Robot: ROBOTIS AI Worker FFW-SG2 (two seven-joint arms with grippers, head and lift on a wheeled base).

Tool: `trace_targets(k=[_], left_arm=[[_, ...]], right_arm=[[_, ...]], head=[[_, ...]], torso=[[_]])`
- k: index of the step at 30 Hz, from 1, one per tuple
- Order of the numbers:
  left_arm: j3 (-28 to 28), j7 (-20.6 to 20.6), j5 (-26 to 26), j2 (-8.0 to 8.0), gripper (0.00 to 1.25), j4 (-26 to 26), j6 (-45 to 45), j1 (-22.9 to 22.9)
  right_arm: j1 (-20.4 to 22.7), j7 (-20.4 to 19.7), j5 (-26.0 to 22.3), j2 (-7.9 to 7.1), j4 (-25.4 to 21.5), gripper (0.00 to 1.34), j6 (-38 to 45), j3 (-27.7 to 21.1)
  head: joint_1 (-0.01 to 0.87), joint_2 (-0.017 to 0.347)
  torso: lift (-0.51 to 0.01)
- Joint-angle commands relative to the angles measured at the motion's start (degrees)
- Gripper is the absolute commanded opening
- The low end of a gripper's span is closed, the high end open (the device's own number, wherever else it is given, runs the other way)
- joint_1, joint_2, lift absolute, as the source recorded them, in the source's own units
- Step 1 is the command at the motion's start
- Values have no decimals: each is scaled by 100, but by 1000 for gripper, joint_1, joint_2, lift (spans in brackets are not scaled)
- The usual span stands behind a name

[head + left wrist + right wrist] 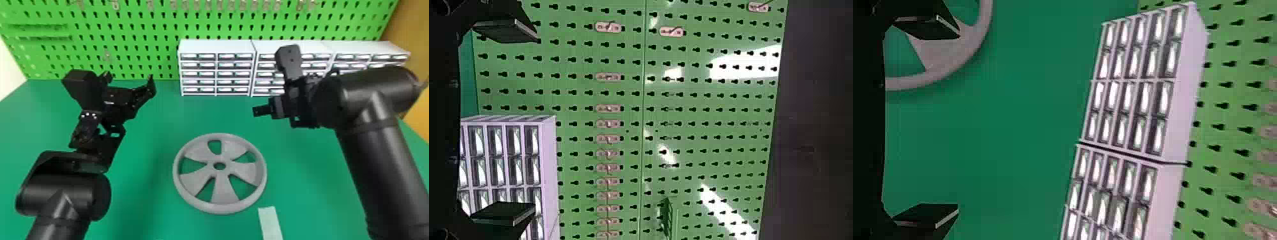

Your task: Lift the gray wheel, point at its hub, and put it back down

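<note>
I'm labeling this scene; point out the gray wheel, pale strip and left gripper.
Gray wheel point(221, 175): head view, the hub, just below its hole.
Pale strip point(270, 223): head view, middle of its face.
Left gripper point(535, 122): left wrist view, midway between the fingertips.

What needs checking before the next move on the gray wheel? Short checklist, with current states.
1. Gray wheel flat on the green table: ok.
2. Hub uncovered, so it can be pointed at: ok, in the head view.
3. Left gripper open and empty: ok.
4. Right gripper open and empty: ok.
5. A gripper at the wheel's rim, ready to grasp: not ok, both are away from it.
6. Lift and pointing already done: cannot tell, the wheel being down fits either before or after.
</note>
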Motion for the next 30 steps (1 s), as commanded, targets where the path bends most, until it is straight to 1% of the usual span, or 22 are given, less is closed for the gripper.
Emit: trace_targets(k=[1,6,14,17,20,30], left_arm=[[4,0,0,9,1155,-27,56,-1],[4,0,9,18,1155,-53,127,-1],[-14,0,9,18,1155,-62,197,-18],[-23,0,0,27,1155,-53,223,-18],[-23,0,9,27,1154,-53,241,-18],[-49,0,9,18,1154,-53,294,-27]], right_arm=[[-178,0,9,89,510,1261,85,140],[-337,0,27,177,1073,1261,76,254],[-468,9,79,273,1758,1261,-64,272],[-504,0,79,282,2013,1261,-126,298],[-512,9,70,282,2154,1259,-231,298],[-548,202,70,300,2848,1261,-662,395]], head=[[692,48],[692,48],[692,48],[692,48],[692,48],[692,48]], torso=[[-88],[-88],[-88],[-88],[-88],[-88]])
